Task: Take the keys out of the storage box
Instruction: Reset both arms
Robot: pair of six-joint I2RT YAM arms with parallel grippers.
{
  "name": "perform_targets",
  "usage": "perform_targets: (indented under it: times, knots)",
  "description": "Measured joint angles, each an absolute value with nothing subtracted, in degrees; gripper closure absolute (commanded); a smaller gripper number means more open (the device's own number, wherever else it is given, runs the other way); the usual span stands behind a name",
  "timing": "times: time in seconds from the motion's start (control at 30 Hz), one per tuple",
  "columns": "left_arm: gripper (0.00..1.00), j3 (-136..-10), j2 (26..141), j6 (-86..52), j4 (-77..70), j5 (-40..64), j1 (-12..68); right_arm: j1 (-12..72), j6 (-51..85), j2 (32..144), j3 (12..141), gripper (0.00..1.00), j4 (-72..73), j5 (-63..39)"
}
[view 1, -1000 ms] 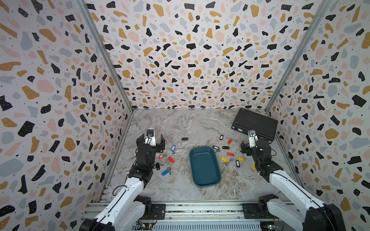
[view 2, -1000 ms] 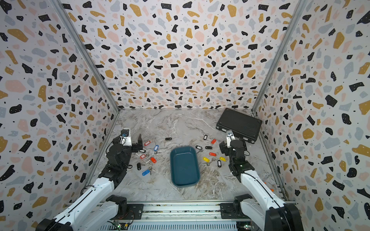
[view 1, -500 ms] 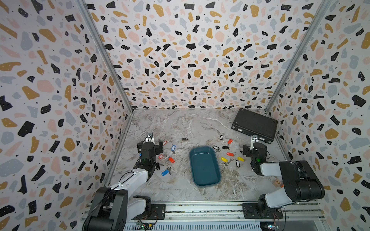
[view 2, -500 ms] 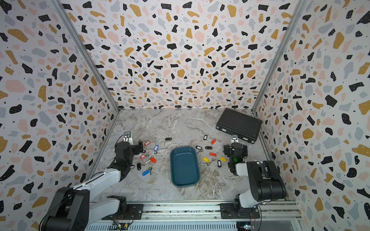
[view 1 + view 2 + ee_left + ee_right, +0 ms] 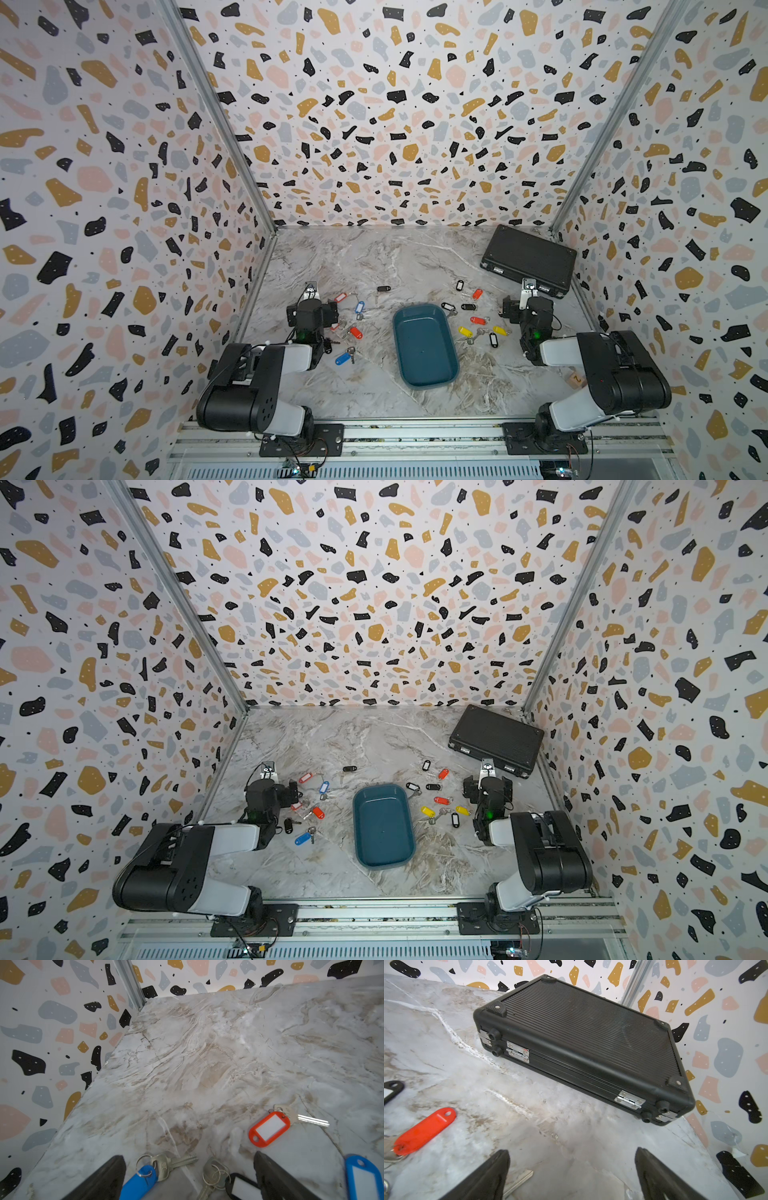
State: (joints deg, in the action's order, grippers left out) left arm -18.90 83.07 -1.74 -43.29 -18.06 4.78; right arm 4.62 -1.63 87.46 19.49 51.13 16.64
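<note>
Mid-desk [image 5: 374,257], the teal storage box [image 5: 424,347], its bare floor showing in both top views. Scattered on the desk left of the box, 1 cluster of the keys [image 5: 356,332] with red, blue and black tags, the blue-tagged key [image 5: 341,358] lying nearest the box's front-left corner. Right of the box, a 2nd cluster with yellow, red and black tags, the yellow-tagged key [image 5: 464,331] just beside the box's right wall. Beyond the box, 1 lone black-tagged key [image 5: 383,288]. Left pincer [image 5: 188,1162] left of the box, spread wide, gripping nothing, with a blue tag [image 5: 138,1182] and a black tag [image 5: 241,1187] lying loose on the desk between its fingers [image 5: 104,1180]. Right pincer [image 5: 571,1157] right of the box, likewise spread wide and empty, low over the desk, facing the closed black ribbed case [image 5: 581,1043] well behind the box to the right.
</note>
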Motion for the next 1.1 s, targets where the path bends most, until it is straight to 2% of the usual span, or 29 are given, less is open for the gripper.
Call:
perform_targets:
  times: [1.03,1.07,1.1]
  knots:
    - [0.0,-18.3,82.1,-2.2,-46.9,-18.5,5.0,4.1,-1.5,87.5,19.5,0.01,51.0,12.2]
    - [0.0,-18.3,82.1,-2.2,-46.9,-18.5,5.0,4.1,-1.5,87.5,19.5,0.21,51.0,12.1]
    - [0.0,-18.3,82.1,-2.2,-46.9,-18.5,5.0,4.1,-1.7,87.5,19.5,0.78,50.9,12.0]
